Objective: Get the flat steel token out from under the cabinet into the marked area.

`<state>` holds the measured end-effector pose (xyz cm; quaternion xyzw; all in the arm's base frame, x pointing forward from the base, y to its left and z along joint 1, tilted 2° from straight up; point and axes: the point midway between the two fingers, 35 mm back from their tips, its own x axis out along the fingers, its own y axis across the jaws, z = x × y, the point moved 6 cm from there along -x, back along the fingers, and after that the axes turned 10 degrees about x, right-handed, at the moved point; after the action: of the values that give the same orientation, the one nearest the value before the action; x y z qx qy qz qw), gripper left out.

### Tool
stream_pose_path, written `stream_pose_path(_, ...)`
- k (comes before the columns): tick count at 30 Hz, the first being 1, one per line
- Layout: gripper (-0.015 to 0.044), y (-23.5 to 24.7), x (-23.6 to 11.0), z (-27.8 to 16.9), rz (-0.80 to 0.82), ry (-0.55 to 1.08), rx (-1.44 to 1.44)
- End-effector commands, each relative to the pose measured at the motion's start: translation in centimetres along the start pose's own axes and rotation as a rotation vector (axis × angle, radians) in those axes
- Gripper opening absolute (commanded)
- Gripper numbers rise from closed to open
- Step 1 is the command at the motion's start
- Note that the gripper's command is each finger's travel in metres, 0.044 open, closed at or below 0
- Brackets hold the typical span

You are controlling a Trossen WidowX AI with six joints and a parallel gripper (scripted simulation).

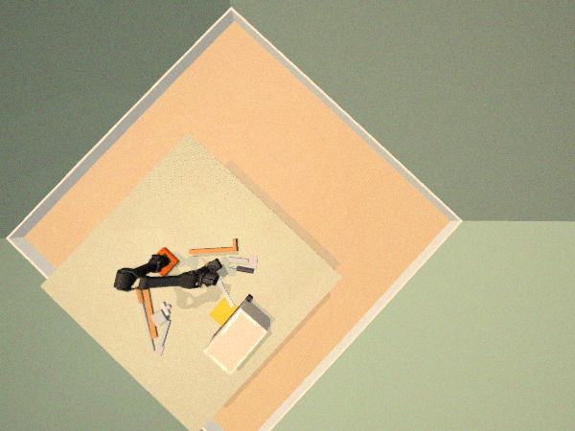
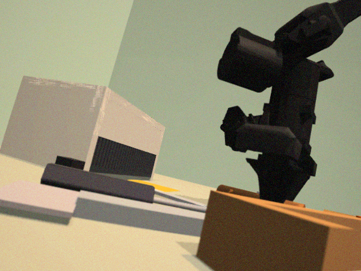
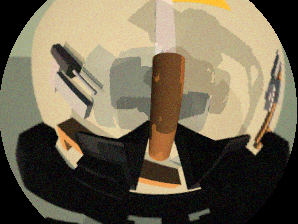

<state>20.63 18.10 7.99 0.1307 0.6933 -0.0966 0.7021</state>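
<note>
My gripper (image 1: pixel 215 271) (image 2: pixel 275 193) (image 3: pixel 161 124) is shut on the brown handle (image 3: pixel 166 96) of a rod tool and stands low over the table. The tool's thin pale rod (image 1: pixel 227 294) (image 3: pixel 164 23) runs from the handle towards the yellow marked area (image 1: pixel 221 311) (image 2: pixel 156 186). That area lies in front of the pale cabinet (image 1: pixel 237 337) (image 2: pixel 75 114). The cabinet's dark vent slots (image 2: pixel 121 158) face me in the exterior view. I see no token in any view.
An orange L-shaped tool (image 1: pixel 213 250) (image 2: pixel 262 232) lies beside the gripper. A grey tool with a dark bar (image 1: pixel 241 263) (image 2: pixel 96 183) (image 3: pixel 69 72) lies nearby. An orange stick and grey tools (image 1: pixel 152 320) lie by the arm's base. A small dark block (image 1: pixel 249 298) (image 2: pixel 70 162) sits at the cabinet's corner.
</note>
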Motion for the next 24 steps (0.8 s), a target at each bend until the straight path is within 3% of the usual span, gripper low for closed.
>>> stream_pose_path(1, 0.0000, 0.0, 0.0, 0.0, 0.002, 0.000, 0.000)
stream_pose_path(24, 0.0000, 0.6, 0.0, 3.2, 0.000, 0.001, 0.004)
